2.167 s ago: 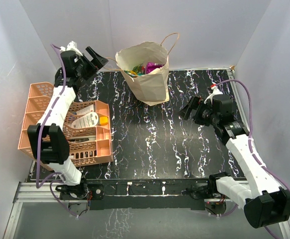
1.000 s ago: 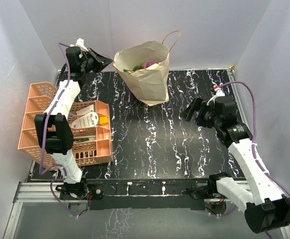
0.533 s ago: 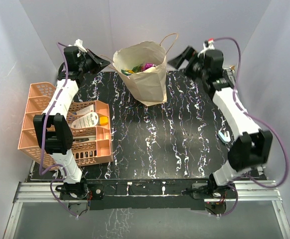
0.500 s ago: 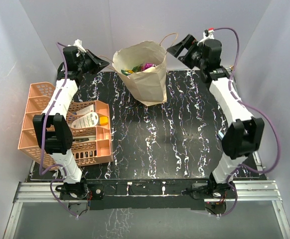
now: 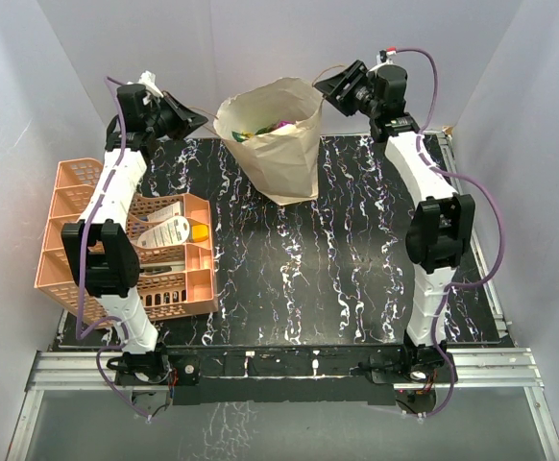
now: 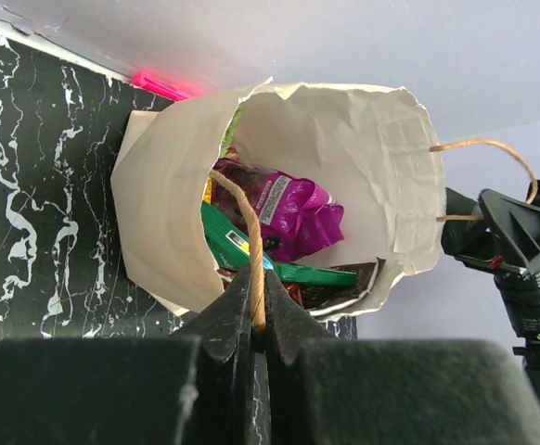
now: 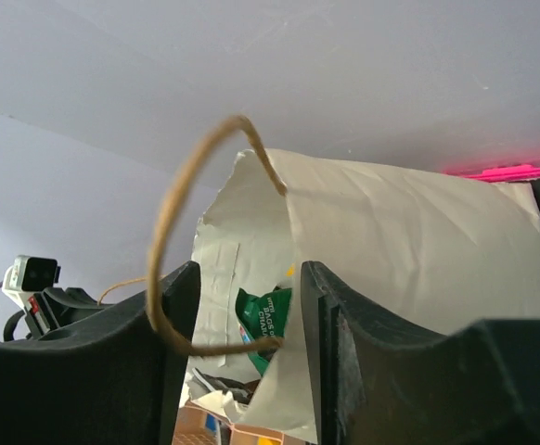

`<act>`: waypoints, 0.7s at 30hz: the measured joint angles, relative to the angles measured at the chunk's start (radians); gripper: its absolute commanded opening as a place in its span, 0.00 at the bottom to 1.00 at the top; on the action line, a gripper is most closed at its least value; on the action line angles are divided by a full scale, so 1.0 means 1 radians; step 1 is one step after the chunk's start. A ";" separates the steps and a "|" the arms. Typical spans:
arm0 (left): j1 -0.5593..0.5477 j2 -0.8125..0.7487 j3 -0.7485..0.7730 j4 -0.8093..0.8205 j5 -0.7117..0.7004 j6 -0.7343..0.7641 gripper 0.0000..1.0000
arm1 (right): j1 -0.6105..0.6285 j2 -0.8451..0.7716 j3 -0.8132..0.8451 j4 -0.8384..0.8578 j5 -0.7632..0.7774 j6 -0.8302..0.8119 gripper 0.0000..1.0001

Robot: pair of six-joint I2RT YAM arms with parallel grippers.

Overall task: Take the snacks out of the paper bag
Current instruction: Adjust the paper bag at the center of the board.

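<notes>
Pinching the thin cord of the left handle (image 6: 249,232) between fully closed fingers (image 6: 222,322), the left gripper (image 6: 253,292) holds one side of the paper bag (image 5: 284,154). Its arm stretches from the near rail, over the orange basket (image 5: 68,197), to the table's far-left corner. Opposite, the right gripper (image 7: 247,276) brackets the right handle (image 7: 163,232). Its fingers (image 7: 330,324) are parted, and the cord between them is not visibly gripped. That arm reaches full length up the table's right half. The bag stands upright near the far edge, close to the back wall, with its long axis vertical and its mouth open upward. Inside lie the snacks (image 6: 287,209), magenta over green over dark brown. The black marbled table (image 5: 337,269) runs from the bag's foot to the arm bases, and the basket sits well apart at the left edge.
</notes>
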 measured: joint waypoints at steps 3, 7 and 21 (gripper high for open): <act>0.014 0.035 0.081 -0.018 0.009 -0.001 0.00 | 0.001 0.027 0.072 0.000 -0.008 0.013 0.28; 0.051 0.097 0.191 -0.040 0.022 -0.005 0.00 | 0.005 0.037 0.126 0.007 -0.025 0.026 0.11; 0.124 0.365 0.591 0.183 0.150 -0.112 0.00 | 0.206 -0.159 -0.297 0.185 -0.008 0.065 0.07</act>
